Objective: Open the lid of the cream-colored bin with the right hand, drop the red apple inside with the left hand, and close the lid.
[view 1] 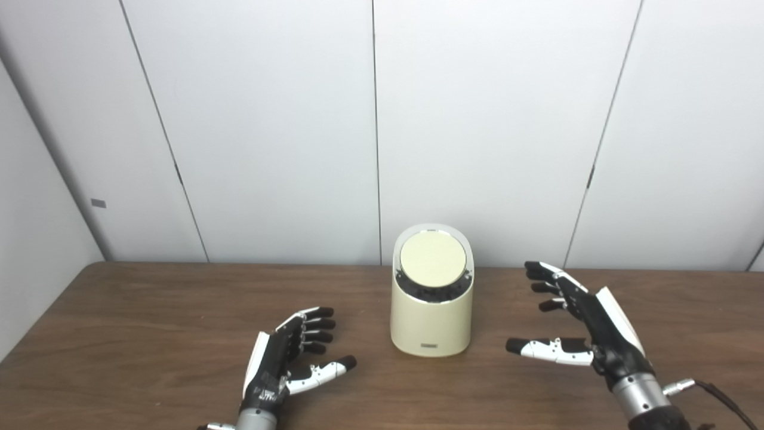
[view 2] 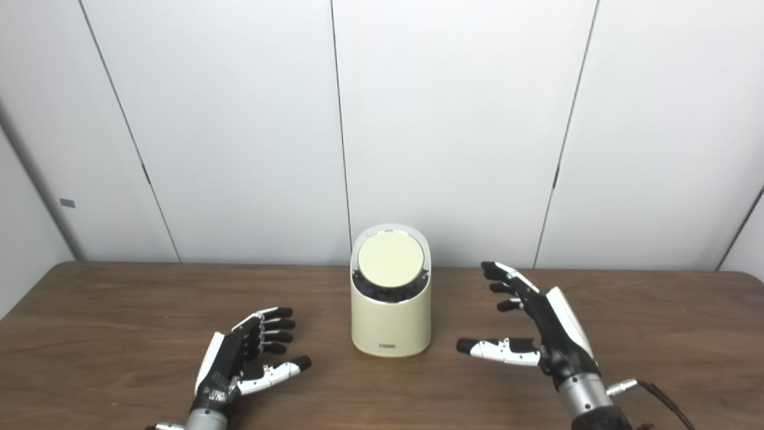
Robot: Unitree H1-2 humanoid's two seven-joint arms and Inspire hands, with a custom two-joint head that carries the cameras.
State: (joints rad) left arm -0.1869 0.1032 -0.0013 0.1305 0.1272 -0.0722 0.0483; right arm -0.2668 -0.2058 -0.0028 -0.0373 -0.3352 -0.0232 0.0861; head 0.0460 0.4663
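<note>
A cream-colored bin [view 1: 431, 316] stands upright at the middle of the brown table, its round lid [view 1: 432, 260] lying flat and shut in the slanted top. No red apple shows in either view. My left hand [view 1: 286, 358] hovers low over the table to the bin's left, open, fingers spread, holding nothing. To the right of the bin my right hand [view 1: 576, 322] is raised a little above the tabletop, open, thumb pointing toward the bin, a gap between them.
The wooden table [view 1: 149, 322] runs back to a white panelled wall [view 1: 268, 119] just behind the bin. A black cable [view 1: 722, 400] trails from my right wrist at the lower right.
</note>
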